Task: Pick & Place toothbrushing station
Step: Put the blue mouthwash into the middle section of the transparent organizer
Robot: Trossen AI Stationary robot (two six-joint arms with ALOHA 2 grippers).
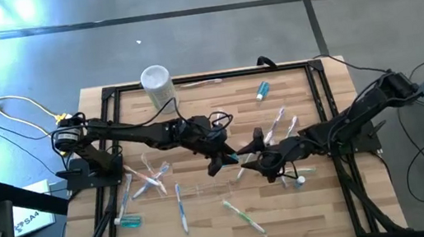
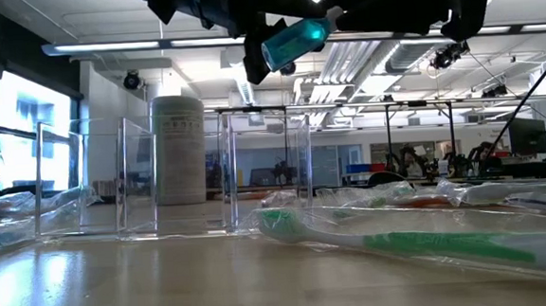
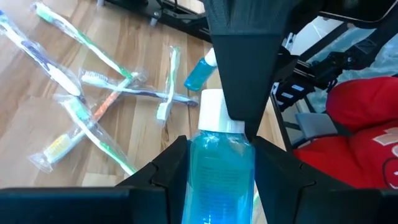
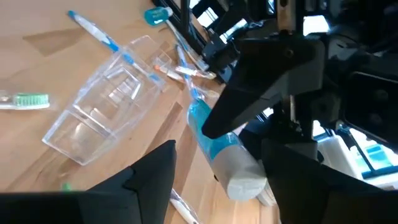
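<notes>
Above the middle of the slatted wooden table (image 1: pixel 324 202), the two dark arms meet over a clear plastic compartmented organizer (image 4: pixel 106 112) that lies on the boards. The left gripper (image 3: pixel 217 155) pinches a small teal mouthwash bottle with a white cap (image 3: pixel 217 180) between its two dark fingers (image 3: pixel 168 171); seen from table height, the bottle (image 2: pixel 295 40) hangs in the air above the organizer (image 2: pixel 208 171), tilted, with nothing under it. The right gripper (image 4: pixel 217 180) sits just beside the same bottle (image 4: pixel 217 152), its dark fingers (image 4: pixel 152 174) spread to either side of the capped end, and whether they press on it cannot be told. From above, the left gripper (image 1: pixel 222 160) and the right gripper (image 1: pixel 258 160) are close together, just beyond the far edge of the organizer (image 1: pixel 197 191). Around the organizer lie many slim toothbrushes in clear wrappers: a green-and-white one (image 1: pixel 244 216) on its near side, a blue one (image 1: pixel 181 207) beside that, and a loose cluster (image 1: pixel 147 180) towards the left arm's base. A second teal bottle (image 1: pixel 262 90) lies well beyond the organizer near the table's far edge, and a third (image 1: pixel 130 222) rests near the left front. A tall white opaque cylinder (image 1: pixel 157 86) stands upright at the far edge, well apart from the organizer.
</notes>
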